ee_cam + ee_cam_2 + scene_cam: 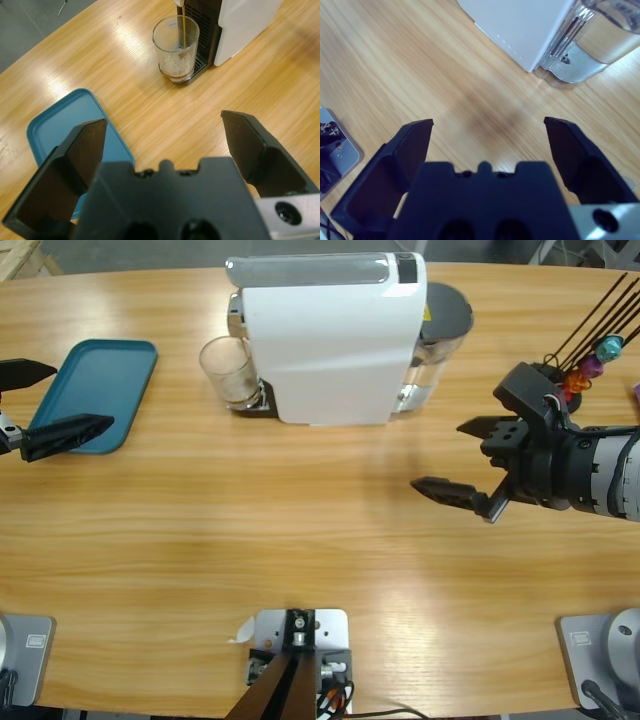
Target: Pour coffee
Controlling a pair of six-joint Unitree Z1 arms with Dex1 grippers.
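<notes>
A small clear glass tumbler stood on the drip tray of a big white boxy coffee machine at the far side of the long wooden tabletop, and a thin brown stream of coffee was falling from the spout into it, where a shallow dark layer with pale foam lay at the bottom. The main risk, judged from this, was reaching for the tumbler while the machine was dispensing: pulling it away would let the stream spill onto the tray and tabletop, and a hurried grasp could tip the thin glass. A flat teal plastic tray lay to one side of the tumbler (a possible obstacle to brush on the approach). The left end effector hovered over the tray's edge with its black jaws spread wide, holding and touching nothing, aimed toward the tumbler but well apart from it. The right end effector hung above bare wood near the machine's clear water tank, likewise wide apart, empty and touching nothing.
</notes>
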